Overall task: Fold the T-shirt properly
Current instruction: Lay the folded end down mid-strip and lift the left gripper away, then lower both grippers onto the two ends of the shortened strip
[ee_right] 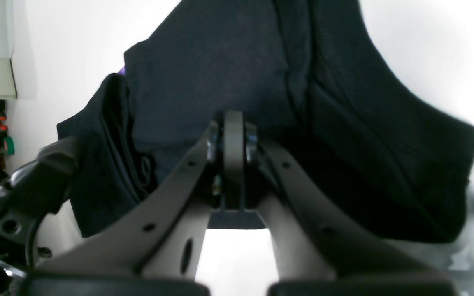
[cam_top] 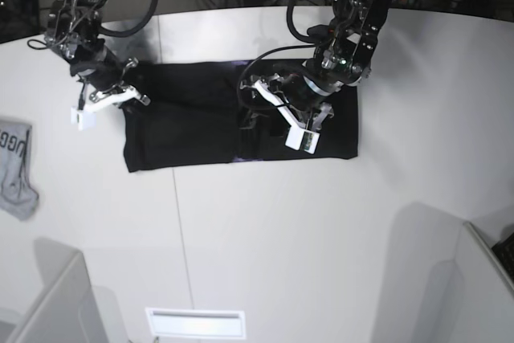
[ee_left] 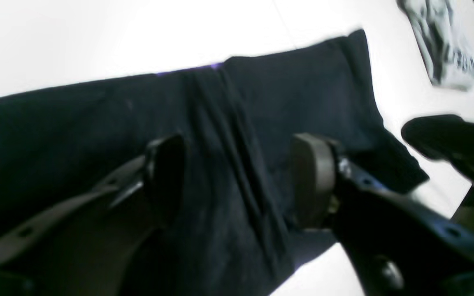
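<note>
A grey garment [cam_top: 16,168] lies at the table's [cam_top: 265,230] near left, beyond it the folded black T-shirt [cam_top: 193,130] stretches flat across the middle, the left gripper [ee_left: 237,181] spread wide over its creases, the right gripper [ee_right: 233,142] held shut above it.

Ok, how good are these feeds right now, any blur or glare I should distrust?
Left wrist view: motion-blurred, the white table blown out, the T-shirt nearly featureless black. Right wrist view: sharper at the right gripper, with glare washing out the table at right. Base view: evenly lit and clear, with soft shadows; the grey garment is cut off by the left edge.
</note>
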Controlling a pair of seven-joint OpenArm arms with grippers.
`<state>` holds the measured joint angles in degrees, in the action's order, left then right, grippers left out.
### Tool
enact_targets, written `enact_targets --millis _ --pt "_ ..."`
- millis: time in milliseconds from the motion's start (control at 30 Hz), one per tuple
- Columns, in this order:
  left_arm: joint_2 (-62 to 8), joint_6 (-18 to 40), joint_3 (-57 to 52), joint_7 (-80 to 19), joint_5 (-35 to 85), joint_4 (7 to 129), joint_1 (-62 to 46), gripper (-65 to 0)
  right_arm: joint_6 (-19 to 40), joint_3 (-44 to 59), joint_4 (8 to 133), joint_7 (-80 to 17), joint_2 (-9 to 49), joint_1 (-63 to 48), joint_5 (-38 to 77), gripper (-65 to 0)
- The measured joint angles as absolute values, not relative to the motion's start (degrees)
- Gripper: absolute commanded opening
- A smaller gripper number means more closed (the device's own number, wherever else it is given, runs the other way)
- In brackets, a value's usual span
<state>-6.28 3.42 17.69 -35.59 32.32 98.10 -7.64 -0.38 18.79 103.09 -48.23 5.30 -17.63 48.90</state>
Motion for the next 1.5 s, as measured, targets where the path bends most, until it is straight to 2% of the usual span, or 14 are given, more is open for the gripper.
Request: enact_targets --millis 67,133,200,267,300,333,433,500,567,600,833,1067,1233,1500 --pt "-5.7 3.6 17.8 -35.6 32.4 98.2 -7.7 -25.8 -0.4 18.8 103.1 -48.2 5.3 -17.6 48.9 -65.0" --pt "-5.6 3.6 17.6 -35.8 32.5 99.7 -8.4 -32.9 -0.4 18.8 103.1 -48.2 5.4 -17.6 48.8 -65.0" --pt "-5.8 3.6 16.6 -35.8 32.6 102.7 -10.1 -46.2 -0.4 18.8 103.1 -49.1 5.5 -17.1 48.8 -65.0" --pt "-6.7 4.2 13.1 -35.8 33.0 106.0 -12.0 -63.8 -0.4 18.8 103.2 -49.6 5.6 -15.9 48.9 -65.0" --pt "-7.7 4.5 10.6 -35.7 33.0 107.7 -13.5 -65.0 -0.3 18.7 103.2 -50.4 6.0 -15.2 49.2 -65.0" --pt "-8.6 4.4 8.0 -35.3 33.1 109.1 -14.9 -65.0 -0.3 18.7 103.2 -51.7 6.5 -14.4 49.2 -59.9" --pt "-10.9 3.2 -1.6 -35.4 32.1 110.5 -18.9 -65.0 -0.3 18.8 103.2 -54.1 7.3 -11.7 48.5 -32.4" --pt "-12.1 3.7 -7.0 -35.7 32.2 110.5 -21.4 -65.0 -0.3 18.7 103.1 -56.2 7.3 -9.9 48.6 -17.6" --pt "-13.4 4.5 -12.3 -35.7 32.2 109.8 -23.7 -65.0 0.1 18.7 102.5 -56.0 8.2 -8.7 49.2 -8.7" --pt "-13.8 4.4 -14.5 -35.4 32.3 109.4 -24.8 -65.0 0.2 18.6 101.3 -56.2 9.3 -8.3 49.3 -7.2" --pt "-15.7 4.6 -23.8 -35.3 32.2 103.0 -27.1 -65.0 -0.3 18.5 89.4 -55.6 13.5 -4.3 48.4 -8.0" --pt "-15.4 12.4 -24.5 -35.3 32.0 98.4 -26.7 -65.0 0.2 18.1 83.1 -50.6 15.5 -4.2 48.0 -7.8" --pt "-15.4 12.5 -24.0 -35.2 32.0 97.6 -24.9 -65.0 7.0 15.1 83.2 -48.9 15.6 -5.8 48.7 -8.0" --pt "-15.2 12.5 -23.9 -35.1 32.0 94.9 -23.3 -65.0 7.8 10.5 84.1 -46.4 14.1 -6.3 45.8 -8.1"
